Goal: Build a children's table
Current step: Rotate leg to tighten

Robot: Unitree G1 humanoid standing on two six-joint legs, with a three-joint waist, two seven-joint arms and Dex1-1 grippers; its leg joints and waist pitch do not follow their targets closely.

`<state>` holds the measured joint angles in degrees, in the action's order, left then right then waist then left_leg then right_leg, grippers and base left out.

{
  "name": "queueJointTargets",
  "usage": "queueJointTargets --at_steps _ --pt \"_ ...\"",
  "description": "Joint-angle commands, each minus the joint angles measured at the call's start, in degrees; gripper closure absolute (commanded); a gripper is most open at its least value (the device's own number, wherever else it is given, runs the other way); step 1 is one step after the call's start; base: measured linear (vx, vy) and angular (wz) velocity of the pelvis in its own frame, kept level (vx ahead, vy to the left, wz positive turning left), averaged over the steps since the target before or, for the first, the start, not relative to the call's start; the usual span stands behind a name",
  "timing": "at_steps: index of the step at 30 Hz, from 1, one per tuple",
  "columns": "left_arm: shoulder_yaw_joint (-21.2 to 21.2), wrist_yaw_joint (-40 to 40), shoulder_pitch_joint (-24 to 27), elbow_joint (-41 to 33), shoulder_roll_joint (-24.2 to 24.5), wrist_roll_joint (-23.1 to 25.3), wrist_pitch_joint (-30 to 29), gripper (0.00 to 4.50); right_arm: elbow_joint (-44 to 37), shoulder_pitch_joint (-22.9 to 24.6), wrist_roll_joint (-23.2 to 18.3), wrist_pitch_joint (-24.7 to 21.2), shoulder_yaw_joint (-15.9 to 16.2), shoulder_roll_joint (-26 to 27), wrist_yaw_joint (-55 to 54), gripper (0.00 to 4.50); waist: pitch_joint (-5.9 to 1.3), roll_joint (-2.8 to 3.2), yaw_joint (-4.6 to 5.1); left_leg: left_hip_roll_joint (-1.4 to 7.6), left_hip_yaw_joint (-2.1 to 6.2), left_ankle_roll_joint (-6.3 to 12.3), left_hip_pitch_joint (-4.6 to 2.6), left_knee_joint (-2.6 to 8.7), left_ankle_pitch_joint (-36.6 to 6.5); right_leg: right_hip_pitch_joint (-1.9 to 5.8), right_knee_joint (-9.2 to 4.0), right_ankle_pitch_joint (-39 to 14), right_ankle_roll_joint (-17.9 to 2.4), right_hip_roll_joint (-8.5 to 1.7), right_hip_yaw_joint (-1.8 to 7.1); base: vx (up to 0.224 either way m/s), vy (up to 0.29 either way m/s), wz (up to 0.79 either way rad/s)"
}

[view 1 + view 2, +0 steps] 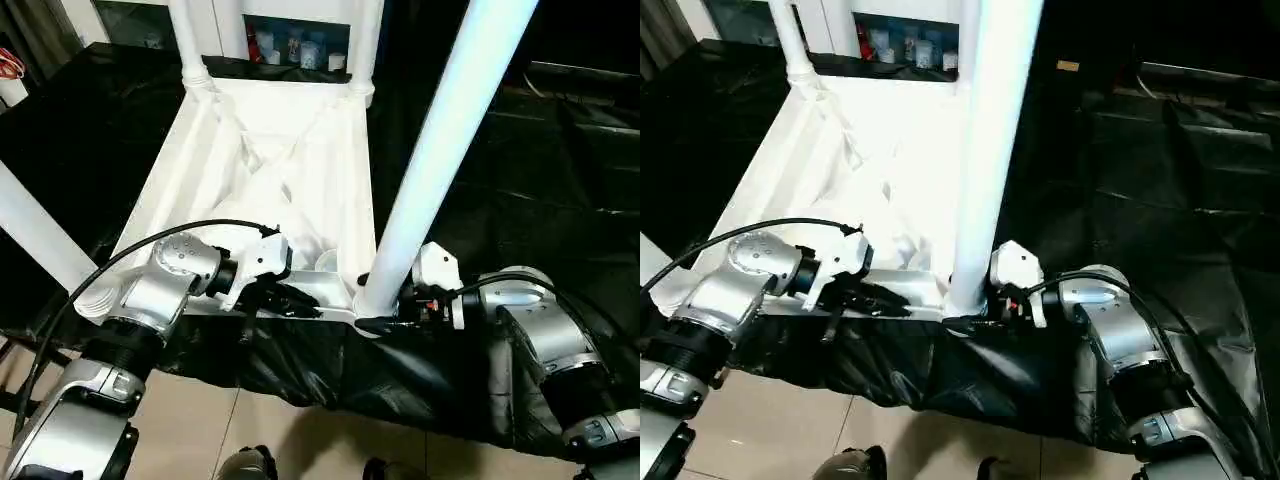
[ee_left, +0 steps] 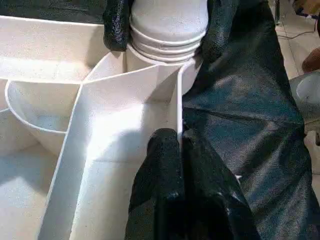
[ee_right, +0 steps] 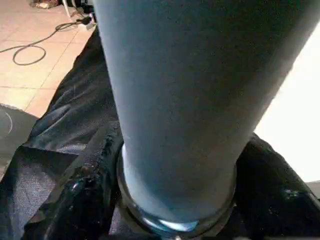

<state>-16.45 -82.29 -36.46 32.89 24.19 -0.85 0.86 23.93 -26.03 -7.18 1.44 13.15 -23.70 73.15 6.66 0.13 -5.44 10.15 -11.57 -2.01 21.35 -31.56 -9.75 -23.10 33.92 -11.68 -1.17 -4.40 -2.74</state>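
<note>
The right gripper (image 1: 385, 322) is reaching in from the right, its black fingers (image 3: 90, 200) clasping the base of the near-right leg (image 1: 440, 150) where that tube is seating in its round corner socket (image 2: 167, 42); the left gripper (image 1: 290, 298) is lying clenched on the thin near wall of the tabletop (image 1: 270, 170), with its fingers (image 2: 172, 200) pinched together over the wall's edge, just beside the same corner. The children's table is lying upside down on a surface draped in black sheeting (image 1: 520, 180), its ribbed underside facing up. Two further legs are standing upright in the far corner sockets, the far-left leg (image 1: 186, 35) and the far-right leg (image 1: 366, 40), while a fourth white tube (image 1: 35, 235) is slanting in at the left edge; whether it is seated cannot be told. The near-right leg is rising steeply and leaning slightly to the right. Beyond the table, a white cabinet (image 1: 300, 45) holding small items is standing behind the sheeting, and a pale tiled floor (image 1: 200, 430) is showing at the near edge.
</note>
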Motion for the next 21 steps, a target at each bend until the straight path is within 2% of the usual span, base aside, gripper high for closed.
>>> queueJointTargets --at_steps 1,5,6,8,10,11,12,13,14,15,16,17,18,21 --pt "-1.8 0.3 0.2 1.0 -0.8 1.2 0.2 4.5 0.1 2.5 0.7 -1.6 4.0 0.9 1.9 1.73 -3.41 -0.23 -0.08 3.71 1.28 6.55 -0.87 2.93 -7.4 2.72 -2.81 -1.3 -16.8 -4.46 2.59 0.0 0.0 0.0" --pt "-1.0 5.9 -0.3 1.6 -3.3 1.8 -0.8 4.5 0.3 3.7 0.4 -2.5 2.7 3.5 -2.4 1.78 -3.33 -0.27 -0.32 3.82 1.31 5.74 -0.99 3.05 -8.8 2.53 -3.07 -4.0 -16.3 -4.54 2.67 0.0 0.0 0.0" --pt "-0.7 7.5 -0.6 1.9 -4.0 1.9 -1.2 4.5 0.7 3.8 0.3 -2.9 2.1 4.3 -4.0 1.78 -3.04 -0.24 -0.27 3.79 1.26 5.21 -1.01 3.2 -9.9 2.31 -3.33 -5.7 -16.0 -4.49 2.75 0.0 0.0 0.0" --pt "-0.1 13.0 -1.3 2.8 -6.5 2.8 -2.5 4.5 2.9 3.5 1.4 -3.2 0.3 7.4 -11.7 1.78 -2.55 -0.34 -0.11 3.78 1.6 2.63 -1.24 3.85 -15.0 2.15 -4.4 -16.3 -13.8 -4.93 2.91 0.0 0.0 0.0" --pt "0.1 17.1 -1.8 3.7 -8.4 3.6 -3.1 4.5 5.1 2.9 2.5 -3.5 -1.2 10.1 -18.7 1.78 -2.36 -0.36 0.15 3.75 1.77 1.32 -1.42 4.08 -17.2 1.83 -5.0 -21.6 -12.5 -5.15 3.08 -0.059 0.003 0.0" --pt "0.1 20.2 -2.1 4.1 -10.3 4.2 -4.0 4.5 6.9 2.2 3.3 -3.8 -2.5 12.7 -24.7 1.78 -2.22 -0.5 0.51 3.63 2.21 -0.12 -1.6 4.33 -19.4 1.59 -5.66 -28.2 -10.2 -5.37 3.11 -0.064 0.005 -0.01" --pt "0.1 21.3 -2.1 4.1 -11.0 4.4 -4.3 4.5 7.6 2.0 3.5 -3.8 -3.0 13.8 -26.9 1.78 -2.14 -0.28 0.68 3.6 2.4 -0.46 -1.37 4.47 -19.5 1.68 -5.66 -29.1 -9.5 -5.39 3.09 -0.065 0.018 -0.09" --pt "0.0 21.7 -2.1 4.1 -11.2 4.5 -4.4 4.5 7.9 1.8 3.5 -4.1 -3.3 14.3 -27.9 1.79 -2.13 -0.4 0.97 3.53 2.75 -0.84 -1.01 4.79 -20.3 1.86 -5.81 -31.0 -8.2 -5.35 2.88 0.0 0.0 0.0" --pt "-0.1 23.3 -2.2 4.1 -12.3 4.9 -4.7 4.5 8.9 1.4 3.5 -4.9 -4.2 16.1 -31.4 1.79 -2.13 -0.45 1.09 3.51 2.88 -0.89 -0.94 4.89 -20.6 1.88 -5.9 -31.5 -7.6 -5.33 2.84 -0.055 0.027 -0.15" --pt "-0.2 24.9 -2.2 4.1 -13.1 5.3 -5.1 4.5 9.5 1.0 3.7 -5.3 -4.8 17.7 -34.4 1.79 -2.24 -0.18 1.31 3.55 2.93 -1.11 -1.14 5.0 -21.2 1.62 -5.98 -31.0 -7.3 -5.24 2.86 0.0 0.0 0.0" --pt "-0.2 24.9 -2.2 4.1 -13.1 5.3 -5.1 4.5 9.5 1.0 3.7 -5.3 -4.8 17.7 -34.4 1.8 -2.23 -0.22 1.47 3.54 2.91 -1.18 -1.13 5.07 -21.4 1.56 -6.05 -30.6 -7.3 -5.2 2.85 -0.054 0.036 -0.15" --pt "-0.5 28.0 -2.4 4.5 -14.6 6.5 -5.2 4.5 10.6 0.4 4.2 -6.3 -5.6 20.6 -39.9 1.8 -2.26 -0.1 1.77 3.58 2.82 -1.31 -1.38 5.17 -21.8 1.21 -6.12 -28.6 -7.7 -5.04 2.89 0.0 0.0 0.0" --pt "-0.6 29.5 -2.4 4.4 -15.6 6.9 -5.6 4.5 11.3 0.0 4.9 -5.9 -5.4 22.3 -42.7 1.8 -2.33 -0.12 1.92 3.52 2.89 -1.44 -1.36 5.16 -22.1 1.3 -6.03 -28.0 -7.9 -5.0 2.77 0.0 0.0 0.0" --pt "-1.2 31.8 -2.2 4.0 -17.7 8.1 -5.7 4.5 12.1 -0.5 6.4 -4.4 -4.8 26.3 -47.1 1.8 -2.1 -0.14 2.07 3.42 2.81 -1.68 -1.73 5.19 -24.6 0.78 -6.45 -29.2 -7.4 -5.05 3.0 0.0 0.0 0.0"
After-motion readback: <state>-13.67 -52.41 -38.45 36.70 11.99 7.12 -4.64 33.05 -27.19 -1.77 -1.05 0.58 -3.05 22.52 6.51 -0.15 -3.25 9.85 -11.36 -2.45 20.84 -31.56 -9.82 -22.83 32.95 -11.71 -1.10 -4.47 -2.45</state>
